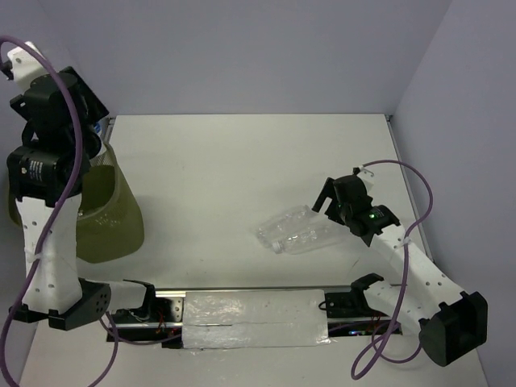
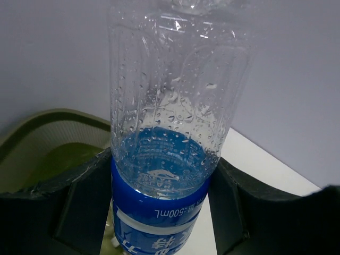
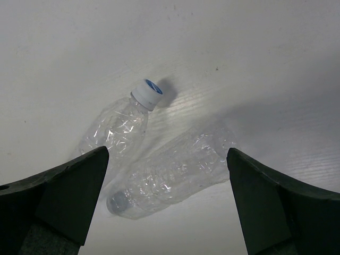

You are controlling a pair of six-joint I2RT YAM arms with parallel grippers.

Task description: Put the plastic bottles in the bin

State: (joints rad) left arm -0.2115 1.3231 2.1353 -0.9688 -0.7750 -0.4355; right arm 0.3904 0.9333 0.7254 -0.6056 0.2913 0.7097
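Observation:
My left gripper (image 2: 162,159) is raised over the olive-green bin (image 1: 113,218) and is shut on the clear bottle with the blue label (image 2: 170,133). The bin's rim (image 2: 48,118) shows below it in the left wrist view. In the top view the left arm hides most of this gripper (image 1: 90,121). Two clear ribbed bottles lie side by side on the table, one with a white cap (image 3: 114,130) and one nearer (image 3: 175,170); they also show in the top view (image 1: 294,230). My right gripper (image 3: 166,151) is open just above them (image 1: 324,200). The short jar-like bottle is out of view.
A black rail with a silver taped panel (image 1: 258,318) runs along the table's near edge between the arm bases. Purple walls stand behind and to the right of the white table (image 1: 242,161). The bin stands at the table's left edge.

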